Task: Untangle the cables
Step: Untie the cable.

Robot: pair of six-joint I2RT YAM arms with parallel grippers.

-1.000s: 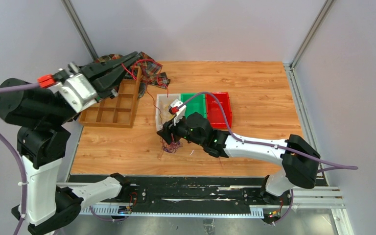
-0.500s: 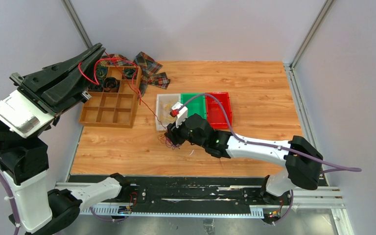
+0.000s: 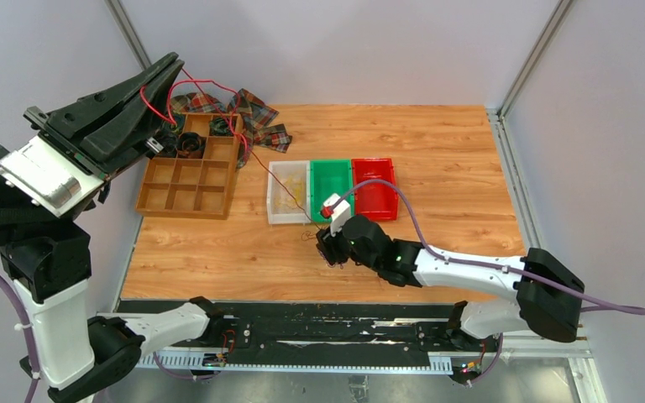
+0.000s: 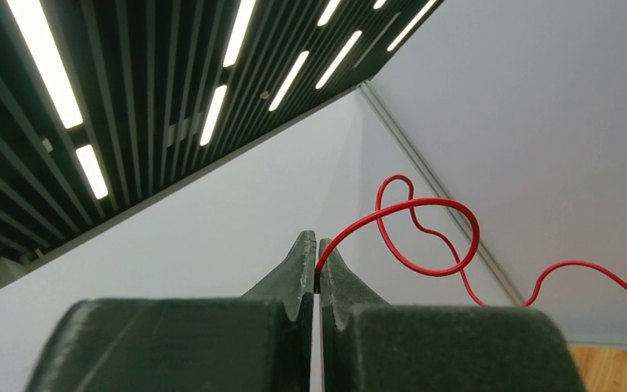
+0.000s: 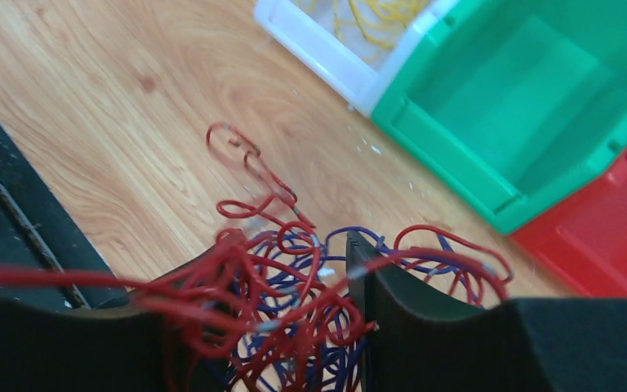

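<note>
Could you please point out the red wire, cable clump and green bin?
red wire [image 4: 437, 202]: left wrist view, loop top
cable clump [image 5: 286, 304]: right wrist view, tangled middle
green bin [image 5: 531, 90]: right wrist view, bare floor

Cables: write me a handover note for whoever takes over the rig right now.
Left gripper: raised high, shut on one red wire that runs down to the clump.
Right gripper: low, just in front of the green bin, partly open around the clump of red and purple wires.
Done: yellow wires lie in the white bin; one red strand is partly drawn out.
Left: pull that strand free, then separate the remaining red from purple. No wires visible in the green bin or the red bin.
</note>
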